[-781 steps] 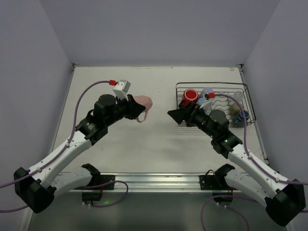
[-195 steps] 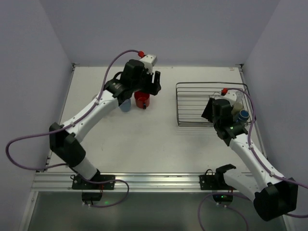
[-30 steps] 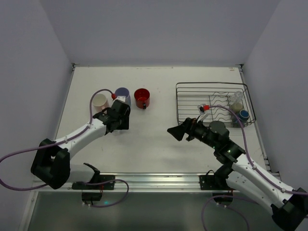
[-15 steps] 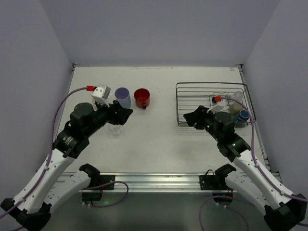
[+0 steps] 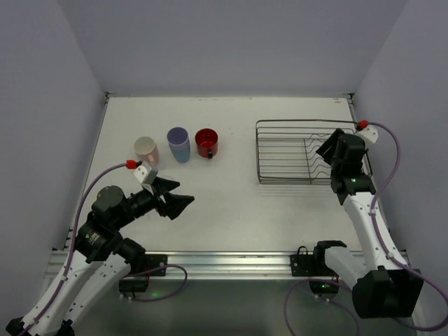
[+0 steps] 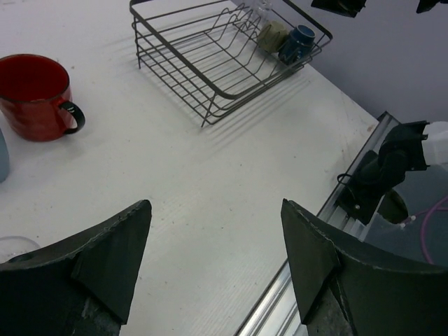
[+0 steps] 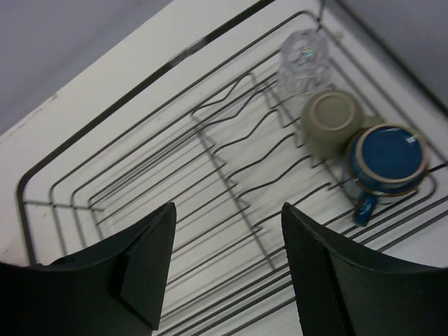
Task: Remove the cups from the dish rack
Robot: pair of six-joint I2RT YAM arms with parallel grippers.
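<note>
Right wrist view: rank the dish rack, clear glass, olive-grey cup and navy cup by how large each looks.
1. dish rack, by far the largest
2. navy cup
3. olive-grey cup
4. clear glass, though its clear edges are hard to trace.

Pink cup [image 5: 145, 147], lavender tumbler [image 5: 178, 143], red mug [image 5: 206, 143] in row left; dark wire dish rack [image 5: 283, 154] right, holding clear glass [image 7: 303, 56], olive-grey cup [image 7: 331, 122], navy mug [image 7: 385, 159].
</note>
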